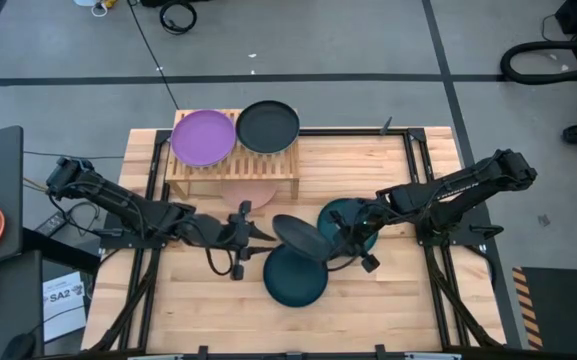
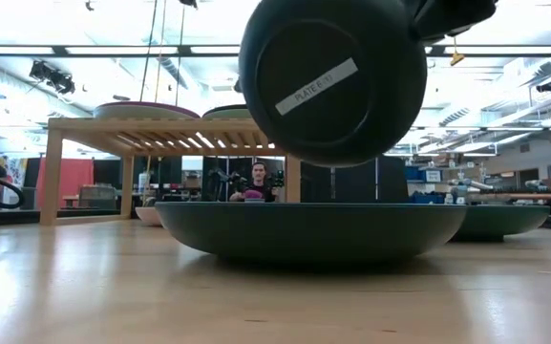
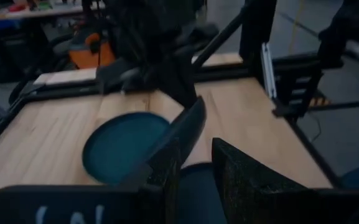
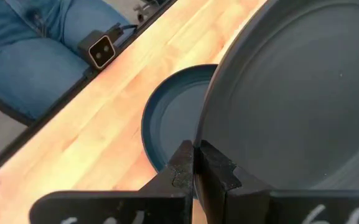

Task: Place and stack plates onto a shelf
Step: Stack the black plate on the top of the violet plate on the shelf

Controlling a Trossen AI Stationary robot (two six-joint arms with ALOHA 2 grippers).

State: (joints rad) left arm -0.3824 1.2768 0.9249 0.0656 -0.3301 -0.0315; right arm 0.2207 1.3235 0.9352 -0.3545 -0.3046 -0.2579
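Note:
The shelf (image 1: 233, 170) stands at the table's far side. A purple plate (image 1: 203, 137) and a black plate (image 1: 267, 126) lie on its slatted top, and a pink plate (image 1: 253, 190) rests on the table under it. My right gripper (image 4: 195, 155) is shut on a dark grey plate (image 1: 298, 238), held tilted in the air above a dark teal plate (image 1: 295, 280) that lies flat on the table. A green-teal plate (image 1: 348, 220) lies flat beside it. My left gripper (image 3: 195, 152) is open, its fingers standing at the held plate's left rim (image 3: 179, 140). My right gripper pinches the dark grey plate's rim (image 4: 207, 134) on its right side between both fingers, coming angled downward from the table's right. The plate is lifted clear and steeply tilted, its labelled underside (image 2: 313, 86) facing the near edge. My left gripper: I cannot tell whether its fingers touch the plate's rim.
The dark teal plate (image 2: 313, 229) sits directly under the held one. The shelf (image 2: 160, 129) is behind, both halves of its top taken by plates. Bare wood shows at the table's near left and far right. A person in jeans (image 4: 36, 56) sits past the near edge.

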